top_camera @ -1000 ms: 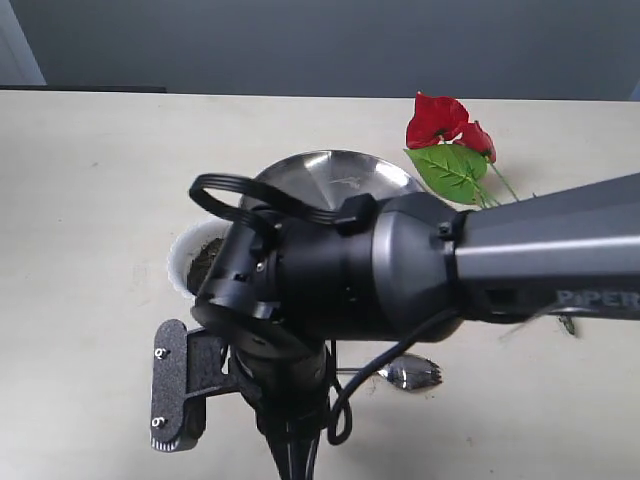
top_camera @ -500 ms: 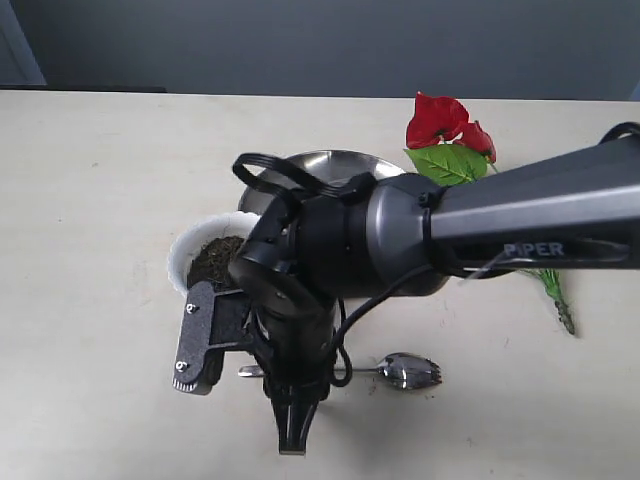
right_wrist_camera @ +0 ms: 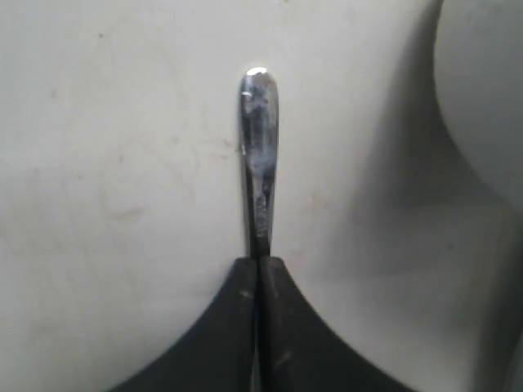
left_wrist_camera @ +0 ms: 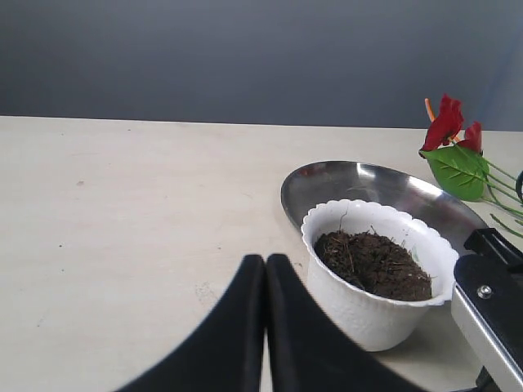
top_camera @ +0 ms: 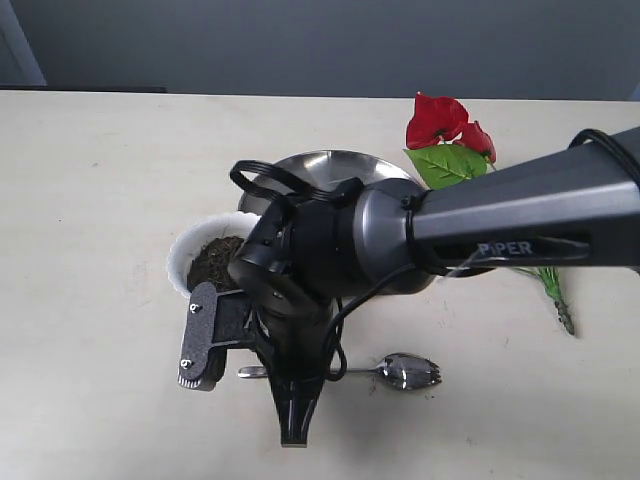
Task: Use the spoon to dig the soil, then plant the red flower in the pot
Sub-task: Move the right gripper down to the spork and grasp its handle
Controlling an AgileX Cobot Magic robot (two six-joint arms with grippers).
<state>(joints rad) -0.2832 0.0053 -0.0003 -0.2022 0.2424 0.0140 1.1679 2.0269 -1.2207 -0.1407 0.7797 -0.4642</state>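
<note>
One step active: right end effector [right_wrist_camera: 257, 269] closed on spoon [right_wrist_camera: 258, 155] handle, on table [top_camera: 90, 180]. Left end effector [left_wrist_camera: 265, 273] closed, empty. Next: lift, dig soil [left_wrist_camera: 372, 263] in pot [left_wrist_camera: 359, 314].

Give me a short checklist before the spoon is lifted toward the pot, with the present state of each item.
1. Right gripper shut on the spoon handle: ok.
2. Spoon lifted off the table: not yet.
3. Pot upright: ok.
4. Soil exposed, nothing on top: ok.
5. Left gripper shut and empty, short of the pot: ok.
6. Flower lying apart from the pot, beyond the plate: ok.
</note>
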